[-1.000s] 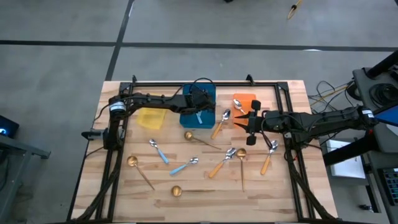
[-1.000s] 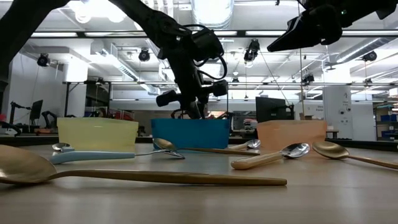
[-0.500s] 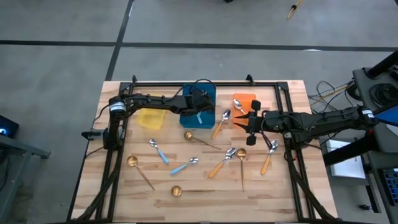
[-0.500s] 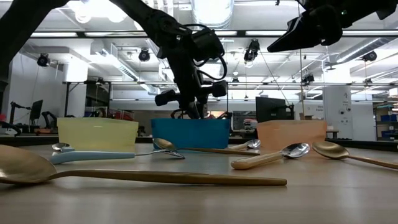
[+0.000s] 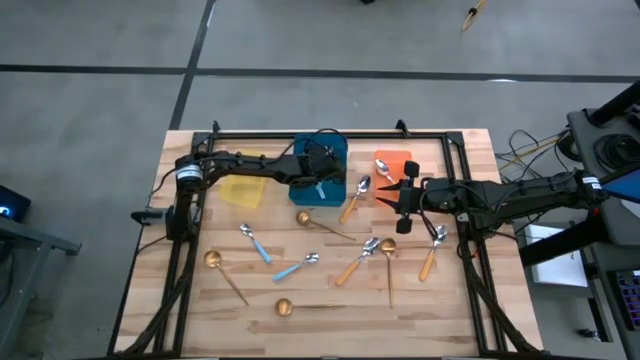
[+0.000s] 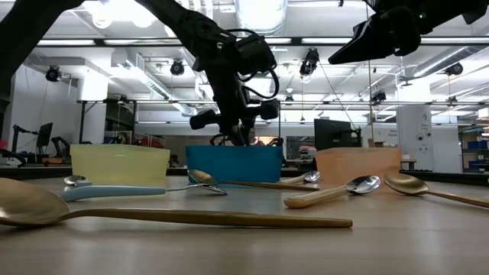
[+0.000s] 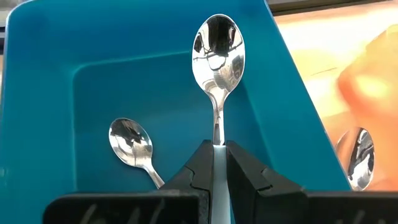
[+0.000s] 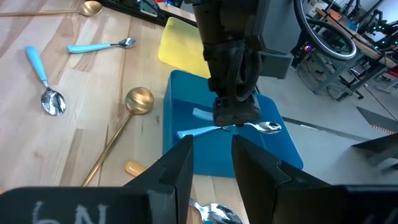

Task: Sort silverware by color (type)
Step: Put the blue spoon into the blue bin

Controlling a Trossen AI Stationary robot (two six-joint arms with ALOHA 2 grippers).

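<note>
Over blue bin [image 5: 318, 163]: left gripper [image 7: 217, 163] clamped on blue-handled spoon [image 7: 217, 56], handle end.
Spoon axis level, bowl fwd over bin w/ one spoon [image 7: 132, 144] inside; right gripper [image 5: 392, 193] half-open, empty, near orange bin [image 5: 393, 162].

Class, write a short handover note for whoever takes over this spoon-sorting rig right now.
Left pincer: shut on a blue-handled spoon, held over the blue bin.
Right pincer: open, empty, by the orange bin.
Done: one spoon already lies in the blue bin.
Left: drop the held spoon; two blue-handled spoons, the orange-handled ones and gold ones remain on the table.
</note>
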